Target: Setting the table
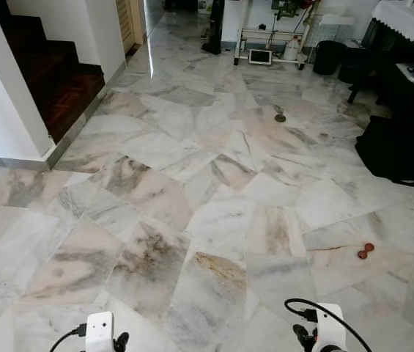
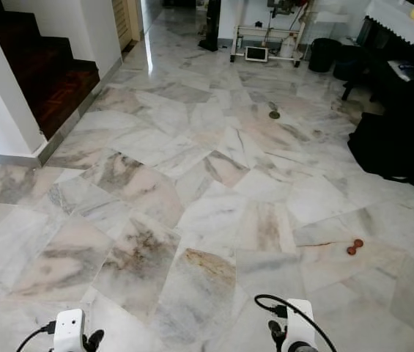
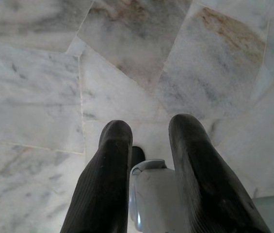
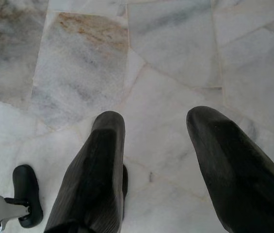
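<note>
Bright, sharp views; glare on floor
</note>
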You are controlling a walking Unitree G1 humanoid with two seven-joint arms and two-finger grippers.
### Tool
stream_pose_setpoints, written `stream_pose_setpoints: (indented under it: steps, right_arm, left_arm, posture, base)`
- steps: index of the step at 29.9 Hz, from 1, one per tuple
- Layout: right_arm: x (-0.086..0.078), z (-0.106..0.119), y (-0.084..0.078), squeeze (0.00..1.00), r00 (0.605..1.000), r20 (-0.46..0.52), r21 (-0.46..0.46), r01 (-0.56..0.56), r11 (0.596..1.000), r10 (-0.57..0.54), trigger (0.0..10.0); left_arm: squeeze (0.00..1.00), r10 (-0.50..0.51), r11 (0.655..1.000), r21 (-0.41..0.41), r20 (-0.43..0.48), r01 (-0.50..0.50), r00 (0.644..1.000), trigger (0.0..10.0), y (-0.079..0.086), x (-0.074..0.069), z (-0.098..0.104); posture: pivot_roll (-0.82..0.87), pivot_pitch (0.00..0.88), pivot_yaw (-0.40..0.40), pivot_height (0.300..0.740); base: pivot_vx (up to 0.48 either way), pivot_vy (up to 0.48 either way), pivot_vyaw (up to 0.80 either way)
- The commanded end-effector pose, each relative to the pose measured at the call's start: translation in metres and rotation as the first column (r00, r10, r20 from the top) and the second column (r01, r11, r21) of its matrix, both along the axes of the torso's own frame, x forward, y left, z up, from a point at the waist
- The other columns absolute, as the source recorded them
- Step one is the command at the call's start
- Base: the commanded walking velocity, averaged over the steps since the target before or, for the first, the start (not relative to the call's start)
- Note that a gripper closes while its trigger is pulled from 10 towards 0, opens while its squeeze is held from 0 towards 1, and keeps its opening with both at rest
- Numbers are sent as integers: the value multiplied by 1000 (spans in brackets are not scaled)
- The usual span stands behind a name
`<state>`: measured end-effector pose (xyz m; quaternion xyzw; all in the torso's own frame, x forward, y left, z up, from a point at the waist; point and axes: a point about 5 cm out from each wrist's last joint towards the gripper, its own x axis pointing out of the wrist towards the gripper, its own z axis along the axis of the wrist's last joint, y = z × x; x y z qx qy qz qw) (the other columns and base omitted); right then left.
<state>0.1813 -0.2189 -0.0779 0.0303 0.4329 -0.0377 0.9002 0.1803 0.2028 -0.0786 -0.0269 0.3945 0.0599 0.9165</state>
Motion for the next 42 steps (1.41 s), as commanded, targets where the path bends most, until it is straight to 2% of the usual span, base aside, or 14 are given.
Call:
stream_pose_setpoints:
  steps: [1, 10, 19, 42]
  right_arm:
    - [0, 0, 0, 0, 1000, -5, 10, 17, 1000, -17, 10000]
    - [-3, -2, -2, 0, 999, -23, -16, 22, 1000, -22, 10000]
    - [-6, -3, -2, 0, 999, -34, -15, 10, 1000, -10, 10000]
    - [-8, -5, 0, 0, 998, -57, -25, -15, 1000, 13, 10000]
  left_arm:
    - [0, -38, 999, 19, -36, 39, 999, 10000, 3, -5, -3]
    - [0, -68, 997, 44, -58, 70, 996, 10000, 6, -7, -3]
    - [0, -47, 997, 56, -96, 52, 994, 10000, 16, -16, -6]
    - [0, -80, 993, 79, -109, 89, 991, 10000, 18, -15, -5]
  posture:
    - [0, 0, -30, 707]
    - [-9, 0, -19, 707]
    - [-9, 0, -18, 707]
    - [-14, 0, 3, 707]
  base:
    - [0, 0, 0]
    - [0, 0, 0]
    - [0, 0, -719]
    - [0, 0, -729]
